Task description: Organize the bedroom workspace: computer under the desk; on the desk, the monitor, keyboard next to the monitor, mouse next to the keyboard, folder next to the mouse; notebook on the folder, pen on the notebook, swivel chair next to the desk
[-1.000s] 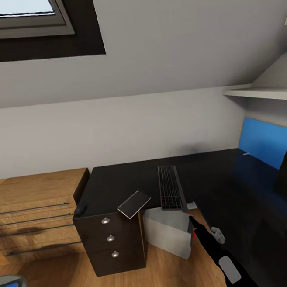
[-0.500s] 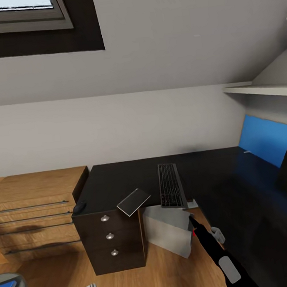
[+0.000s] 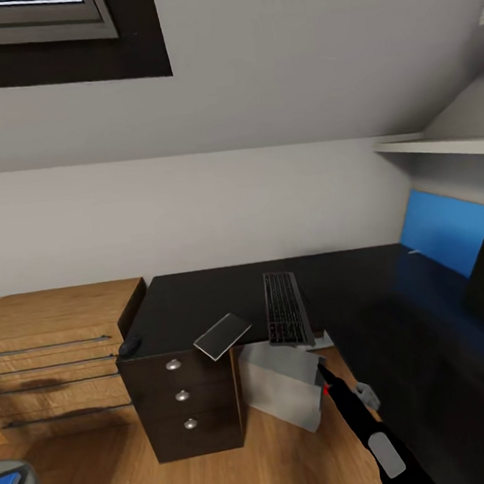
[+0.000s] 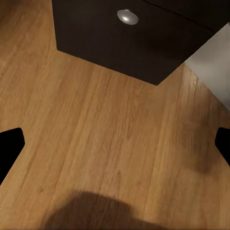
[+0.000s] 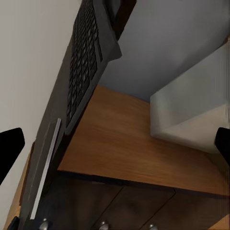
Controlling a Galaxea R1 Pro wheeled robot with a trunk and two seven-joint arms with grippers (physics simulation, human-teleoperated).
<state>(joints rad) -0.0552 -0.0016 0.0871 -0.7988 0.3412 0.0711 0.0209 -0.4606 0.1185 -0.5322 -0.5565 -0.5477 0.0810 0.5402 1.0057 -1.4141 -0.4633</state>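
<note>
Keyboard point(image 3: 286, 317): on desk point(image 3: 204, 305), overhanging.
Mouse point(image 3: 128, 347): near left corner.
Notebook point(image 3: 222, 336): unstacked.
Computer point(image 3: 280, 390): under desk.
Grippers point(image 4: 115, 143), point(image 5: 115, 143): spread, empty.

The desk point(image 3: 204, 305) is black, the keyboard point(image 3: 285, 318) dark grey, the computer point(image 3: 280, 395) light grey.

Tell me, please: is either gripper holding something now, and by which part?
Nothing is held. The left gripper is open over bare wood floor; the right gripper is open, facing the keyboard and computer.
</note>
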